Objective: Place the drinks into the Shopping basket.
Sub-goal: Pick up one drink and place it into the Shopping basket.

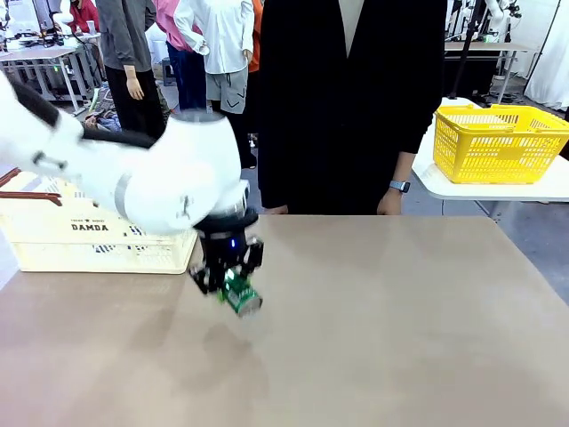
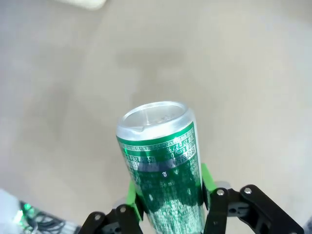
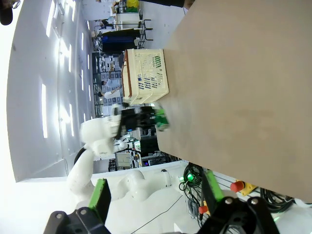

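My left gripper [image 1: 229, 283] hangs a little above the table, shut on the green can [image 1: 241, 295], which tilts with its silver top pointing down and to the right. In the left wrist view the green can [image 2: 161, 165] sits between the green pads [image 2: 132, 195], silver top toward the bare tabletop. The cream-white Shopping basket [image 1: 89, 236] marked DAMDA stands at the table's left, just left of the gripper. My right gripper [image 3: 156, 192] is open with nothing between its fingers, far from the basket [image 3: 146, 75] and the green can [image 3: 162, 120]. The blue can is out of view.
A person in black stands at the far edge, hands [image 1: 389, 203] resting by the table rim. A yellow mesh basket [image 1: 498, 142] sits on a separate white table at the back right. The brown tabletop [image 1: 400, 320] stretches bare to the right.
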You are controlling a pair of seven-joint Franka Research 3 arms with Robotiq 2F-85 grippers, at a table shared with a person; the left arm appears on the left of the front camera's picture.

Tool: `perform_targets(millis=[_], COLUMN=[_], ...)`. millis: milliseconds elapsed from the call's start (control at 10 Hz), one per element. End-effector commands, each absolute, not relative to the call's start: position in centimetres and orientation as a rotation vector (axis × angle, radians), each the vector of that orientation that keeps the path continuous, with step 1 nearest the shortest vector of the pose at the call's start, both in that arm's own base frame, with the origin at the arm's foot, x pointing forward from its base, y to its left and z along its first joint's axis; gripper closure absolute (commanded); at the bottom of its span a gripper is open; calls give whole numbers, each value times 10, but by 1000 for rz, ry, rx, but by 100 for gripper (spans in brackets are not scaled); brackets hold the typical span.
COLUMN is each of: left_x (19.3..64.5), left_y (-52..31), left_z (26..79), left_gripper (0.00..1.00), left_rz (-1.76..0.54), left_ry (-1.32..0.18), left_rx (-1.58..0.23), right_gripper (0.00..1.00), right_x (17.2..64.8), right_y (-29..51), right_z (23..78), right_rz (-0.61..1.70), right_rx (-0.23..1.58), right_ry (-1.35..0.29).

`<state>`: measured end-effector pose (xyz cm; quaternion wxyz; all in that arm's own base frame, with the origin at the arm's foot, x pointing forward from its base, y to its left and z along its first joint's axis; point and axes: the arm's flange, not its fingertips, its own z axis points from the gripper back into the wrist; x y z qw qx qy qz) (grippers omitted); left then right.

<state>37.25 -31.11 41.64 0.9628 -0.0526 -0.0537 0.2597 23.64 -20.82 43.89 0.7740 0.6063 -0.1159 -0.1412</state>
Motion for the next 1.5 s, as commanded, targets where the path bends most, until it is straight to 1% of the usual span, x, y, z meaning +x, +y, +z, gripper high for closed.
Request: perform_targets(millis=[0,100,200,300,400,800,900,1000,1100,1200,1400], left_x=[383,382,380,373,370,371,397,435,469,503,568], left_y=[-293,-280,-267,-258,-285,-282,-263,-237,-209,-176,-129], left_z=[513,544,555,550,560,559,583,605,620,629,622], left_gripper=[100,100,100,100,100,100,100,100,100,100,100], left_rz=[354,263,271,324,286,271,207,45,-24,-68,-70], left_ry=[-88,-64,-66,-93,-110,-96,-121,-72,-71,-39,6], left_rx=[-139,-130,-177,-228,-164,-162,-159,-180,-185,-141,-157], right_gripper=[0,0,0,0,0,0,0,0,0,0,0], right_x=[235,235,235,235,235,235,235,235,235,235,235], right_y=[-211,-211,-211,-211,-211,-211,-211,-211,-211,-211,-211], right_z=[440,440,440,440,440,440,440,440,440,440,440], right_rz=[-283,-283,-283,-283,-283,-283,-283,-283,-283,-283,-283], right_rx=[1309,1309,1309,1309,1309,1309,1309,1309,1309,1309,1309], right_ry=[-249,-249,-249,-249,-249,-249,-249,-249,-249,-249,-249])
